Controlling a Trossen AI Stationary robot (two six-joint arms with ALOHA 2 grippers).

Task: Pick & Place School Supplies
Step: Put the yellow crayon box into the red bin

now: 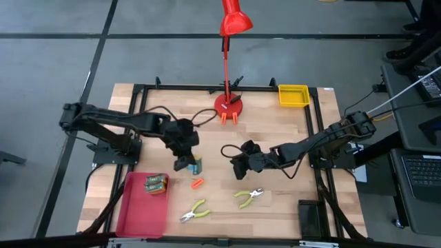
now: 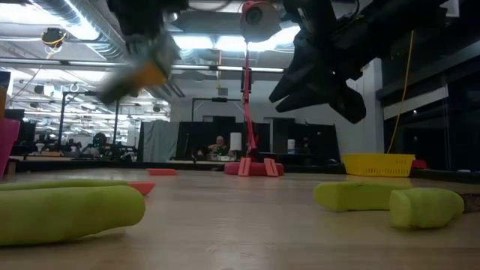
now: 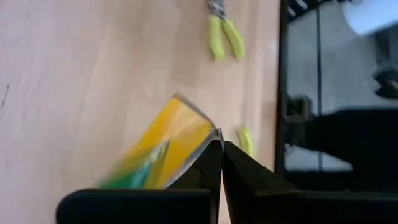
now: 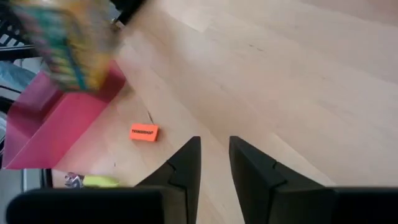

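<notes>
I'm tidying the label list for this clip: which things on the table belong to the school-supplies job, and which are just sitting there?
Job:
crayon box in the red tray
crayon box held by the left gripper
two yellow-handled pliers
orange piece
right gripper, open, holding nothing

Lying about:
red desk lamp
yellow bin

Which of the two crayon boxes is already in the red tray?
The crayon box lying flat at the far end of the red tray. The other crayon box is pinched in the left gripper above the table.

Even overhead light; crayon box [image 4: 65, 43] motion-blurred, low-view foreground unfocused.
</notes>
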